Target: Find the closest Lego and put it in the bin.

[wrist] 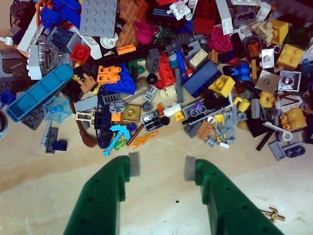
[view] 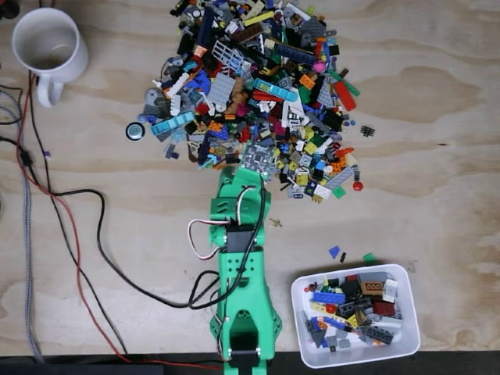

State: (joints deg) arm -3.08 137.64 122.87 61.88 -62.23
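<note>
Standing partly open and gripping nothing, the green gripper [wrist: 158, 166] is hovering over bare table at the near edge of the Lego pile [view: 254, 94], seemingly lining up a nearest piece, while the bin [view: 355, 355] is waiting well behind, beside the arm's base.

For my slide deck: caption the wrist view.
Open green pincer hovering over bare wood at the near edge of a mixed Lego pile.

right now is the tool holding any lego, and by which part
Nothing is held. In the wrist view the tool is open, bare wood between its pads, just short of the Lego pile.
</note>
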